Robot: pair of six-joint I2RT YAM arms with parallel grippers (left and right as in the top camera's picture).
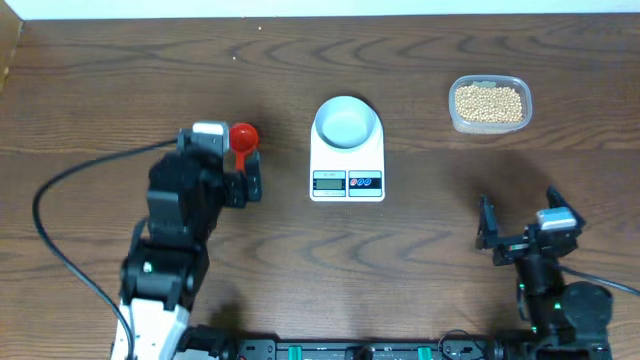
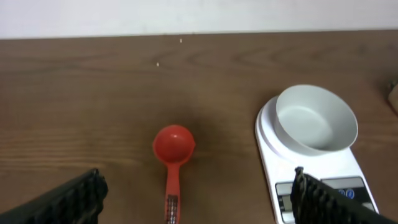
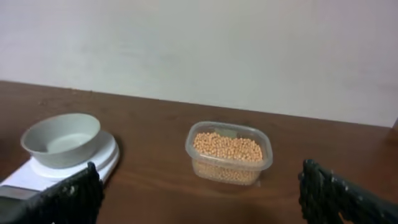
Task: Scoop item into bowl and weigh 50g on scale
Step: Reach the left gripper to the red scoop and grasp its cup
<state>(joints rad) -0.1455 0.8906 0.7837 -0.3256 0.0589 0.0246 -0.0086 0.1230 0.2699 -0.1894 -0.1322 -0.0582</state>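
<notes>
Both grippers gape empty: left of the scale [image 1: 346,170], the left gripper [image 2: 197,174] frames the red scoop [image 2: 173,144] handle and should lower squarely before closing; the empty bowl [image 1: 346,122] sits on the scale, with the beans [image 1: 488,102] in a tub [image 1: 455,118] and the right gripper [image 1: 518,218] to its right.

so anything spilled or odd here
Mostly tidy: bowl sits on the scale, beans are in the tub. Only oddity: two tiny pale specks on the table beyond the red scoop, possibly stray beans.
</notes>
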